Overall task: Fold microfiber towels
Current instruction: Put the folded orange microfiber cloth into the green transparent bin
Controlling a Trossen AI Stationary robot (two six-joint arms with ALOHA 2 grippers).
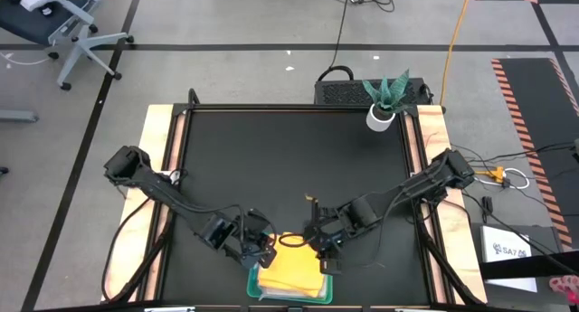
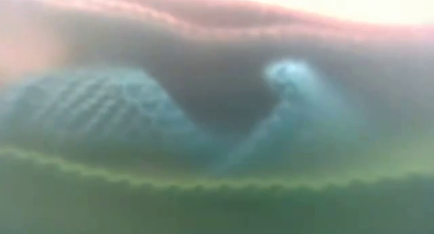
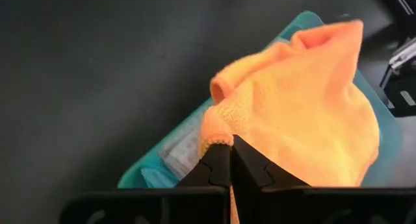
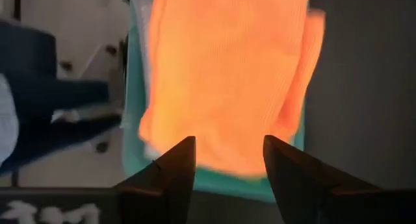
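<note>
A black table is seen from above, with 2 dark robot arms reaching toward its near edge. A yellow-orange microfiber towel is laid on top of a teal plastic tray at the middle of that near edge. The towel is rumpled, with a raised fold along 1 side, and most of the tray is covered by it; only the tray's rim and corners are left showing. Under the towel, at the tray's edge, a pale cloth layer can be made out in the left wrist view.

The left gripper is placed at the towel's left edge. Its 2 fingers are pressed together, and a bunched corner of the yellow-orange towel is pinched between the tips.

The right gripper is positioned at the towel's right edge. Its fingers are spread apart with nothing between them, and the towel is seen just beyond the tips.

A small potted plant in a white pot is stood at the far right corner of the table, well apart from the tray.

The low view is filled by blurred green and turquoise cloth pressed close to the lens.
</note>
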